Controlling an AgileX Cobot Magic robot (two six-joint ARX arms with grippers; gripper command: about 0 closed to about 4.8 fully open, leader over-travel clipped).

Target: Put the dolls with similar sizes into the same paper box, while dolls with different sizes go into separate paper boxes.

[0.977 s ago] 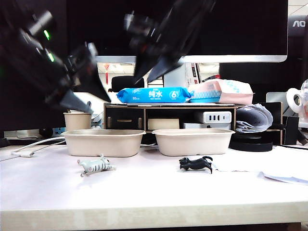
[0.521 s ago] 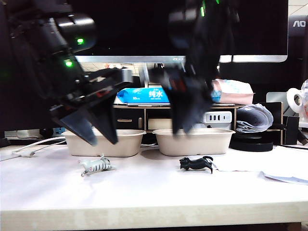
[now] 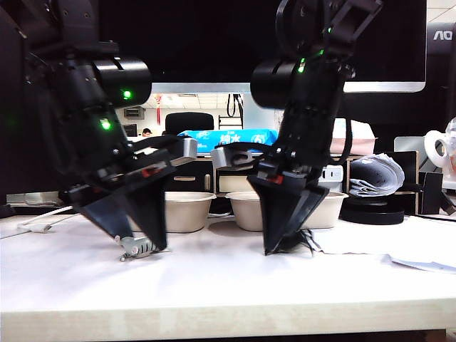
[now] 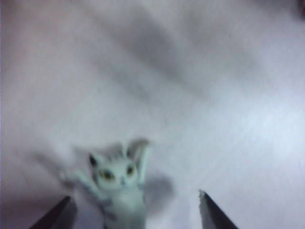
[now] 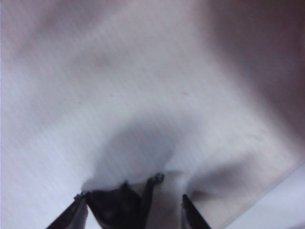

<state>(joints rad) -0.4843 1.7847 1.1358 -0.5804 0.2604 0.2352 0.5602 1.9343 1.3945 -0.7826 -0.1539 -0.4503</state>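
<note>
Both arms are down at the pale wooden bench, each one over its own doll. Your left gripper has its jaws standing wide, holding nothing, and the white-grey striped toy cat lies right between the two dark fingertips, face up toward the wrist camera. Its head points away from the wrist and its body runs back toward it, so the long axis lies along the gap, not across it. That looks well set for a straight close.

In the exterior view the striped toy cat pokes out beside the left gripper, on the left part of the bench, well back from its front edge.

Your right gripper is also spread wide with nothing clamped. The small black toy animal sits in the gap, crowding one fingertip; blur keeps you from reading which way it points. From outside, the right gripper hides it.

Behind them wait the two beige moulded-pulp oblong trays, left and right, toward the bench's back edge.
</note>
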